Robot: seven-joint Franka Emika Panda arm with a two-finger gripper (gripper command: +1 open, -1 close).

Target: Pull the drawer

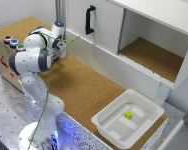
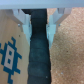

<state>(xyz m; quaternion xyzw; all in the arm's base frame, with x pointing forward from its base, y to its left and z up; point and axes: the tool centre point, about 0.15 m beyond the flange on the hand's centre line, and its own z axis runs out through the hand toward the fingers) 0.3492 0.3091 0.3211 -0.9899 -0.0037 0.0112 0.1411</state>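
In the exterior view the arm reaches over to the cork-topped brown box (image 1: 6, 50) with coloured buttons (image 1: 11, 41), and my gripper (image 1: 61, 49) is down at the box's near face. The arm hides the drawer there. The wrist view shows a dark handle (image 2: 39, 60) running as a band between my two fingers (image 2: 22, 20), whose inner edges lie flush against it. My gripper (image 2: 38, 29) looks shut on this handle. Beside the handle is the drawer's tan wooden front (image 2: 10, 42) with a blue print, and cork on the other side.
A white cupboard door with a tall black handle (image 1: 90, 20) stands behind the arm, beside an open compartment (image 1: 154, 57). A white plastic tub (image 1: 144, 127) holding a small yellow piece (image 1: 128, 114) sits at the exterior view's lower right. Cork table (image 1: 84, 85) lies between.
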